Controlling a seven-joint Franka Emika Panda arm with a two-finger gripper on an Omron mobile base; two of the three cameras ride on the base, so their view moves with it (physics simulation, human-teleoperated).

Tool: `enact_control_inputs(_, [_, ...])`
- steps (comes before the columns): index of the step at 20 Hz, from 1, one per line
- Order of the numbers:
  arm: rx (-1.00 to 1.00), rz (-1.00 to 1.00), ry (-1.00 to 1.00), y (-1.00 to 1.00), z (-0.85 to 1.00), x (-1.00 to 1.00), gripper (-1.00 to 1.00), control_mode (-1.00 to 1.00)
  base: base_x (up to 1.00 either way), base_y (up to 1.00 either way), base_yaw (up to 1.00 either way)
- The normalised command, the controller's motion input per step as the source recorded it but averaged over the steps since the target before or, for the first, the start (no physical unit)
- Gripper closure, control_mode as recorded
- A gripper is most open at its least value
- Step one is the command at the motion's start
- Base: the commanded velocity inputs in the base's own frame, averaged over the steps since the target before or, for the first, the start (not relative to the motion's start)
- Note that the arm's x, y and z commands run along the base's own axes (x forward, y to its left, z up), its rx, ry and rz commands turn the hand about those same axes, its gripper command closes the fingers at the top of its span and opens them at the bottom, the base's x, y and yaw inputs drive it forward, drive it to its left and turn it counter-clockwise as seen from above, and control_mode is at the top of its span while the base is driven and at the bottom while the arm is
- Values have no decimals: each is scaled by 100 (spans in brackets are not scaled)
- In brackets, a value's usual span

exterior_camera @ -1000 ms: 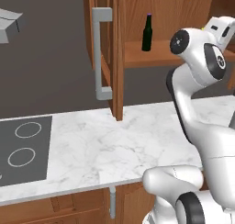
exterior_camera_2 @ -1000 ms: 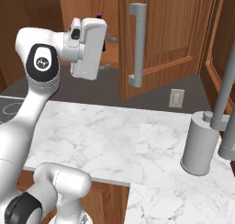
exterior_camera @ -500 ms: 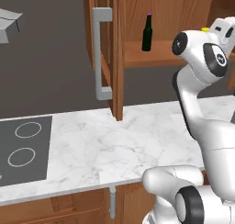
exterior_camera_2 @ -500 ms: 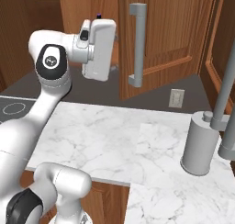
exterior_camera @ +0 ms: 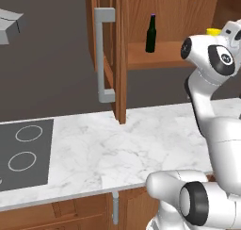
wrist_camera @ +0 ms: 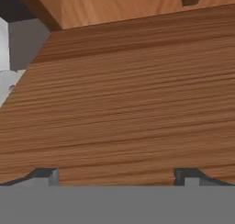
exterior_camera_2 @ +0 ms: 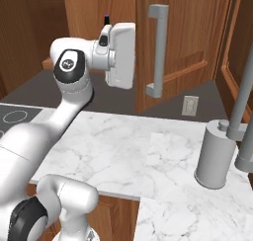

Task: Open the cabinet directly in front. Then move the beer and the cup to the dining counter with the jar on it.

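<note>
Facing cabinet (wrist_camera: pixel 137 103) wood with claw (wrist_camera: pixel 117 175) spread apart; upright beer (exterior_camera: pixel 150 33) at upper middle of the left base view.

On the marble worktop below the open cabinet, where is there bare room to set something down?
The marble worktop is bare from the cooktop across to the robot's body, beneath the open cabinet door. In the right base view, its right end is crowded by a grey canister and a faucet post.
</note>
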Motion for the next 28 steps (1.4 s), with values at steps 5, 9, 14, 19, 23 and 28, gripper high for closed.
enact_control_inputs(5, [-1, -14, 0, -53, 0, -16, -100, -100, 0, 0, 0])
enact_control_inputs(9, [0, -12, 0, -56, 0, -20, -100, -100, 0, 0, 0])
enact_control_inputs(14, [4, -7, 0, -64, 0, -22, -100, -100, 0, 0, 0])
enact_control_inputs(19, [6, -1, 0, -64, 0, -15, -100, -100, 0, 0, 0])
enact_control_inputs(23, [11, 0, 0, -65, 0, -10, -100, -100, 0, 0, 0])
enact_control_inputs(28, [13, 0, -4, -49, 0, -1, -100, -100, 0, 0, 0])
